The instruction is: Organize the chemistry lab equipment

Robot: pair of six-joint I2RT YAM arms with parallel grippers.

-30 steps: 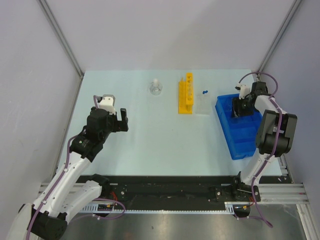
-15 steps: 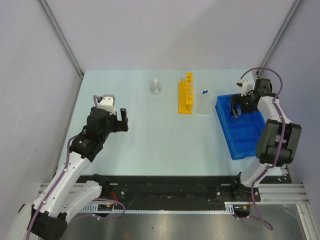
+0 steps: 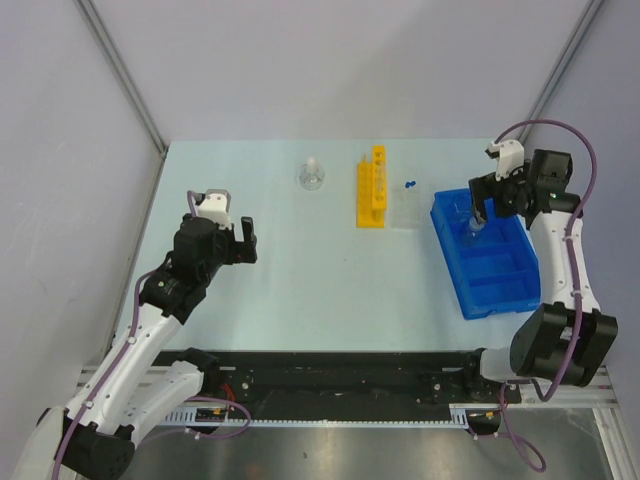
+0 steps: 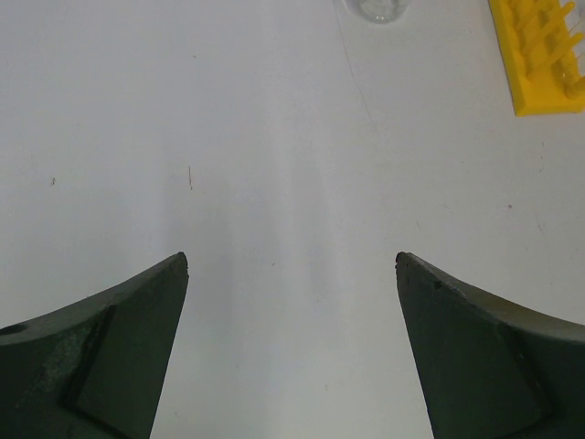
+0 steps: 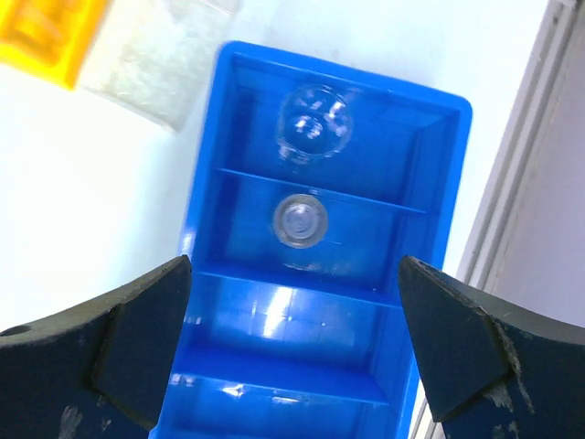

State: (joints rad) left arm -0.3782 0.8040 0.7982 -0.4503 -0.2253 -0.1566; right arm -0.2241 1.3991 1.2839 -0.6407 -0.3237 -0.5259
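Note:
The blue compartmented bin (image 3: 492, 272) lies at the right. In the right wrist view the bin (image 5: 430, 165) holds a small clear beaker (image 5: 300, 220) in its second compartment and another clear glass vessel (image 5: 315, 123) in the end one. My right gripper (image 3: 478, 208) (image 5: 294, 265) hovers open above the bin, holding nothing. The yellow holed tube rack (image 3: 372, 187) stands mid-table. The stoppered flask (image 3: 312, 175) is to its left, the blue-capped tubes (image 3: 409, 185) and clear tray (image 3: 405, 210) to its right. My left gripper (image 3: 247, 240) (image 4: 291, 258) is open over bare table.
The table's right edge and a metal frame post (image 5: 530, 183) run close beside the bin. In the left wrist view the rack's end (image 4: 547, 55) and the flask's base (image 4: 375, 9) show far ahead. Grey walls enclose the table.
My right gripper has opened wide and lifted up and back from the bin, leaving the clear beaker in its compartment. The left arm has not moved.

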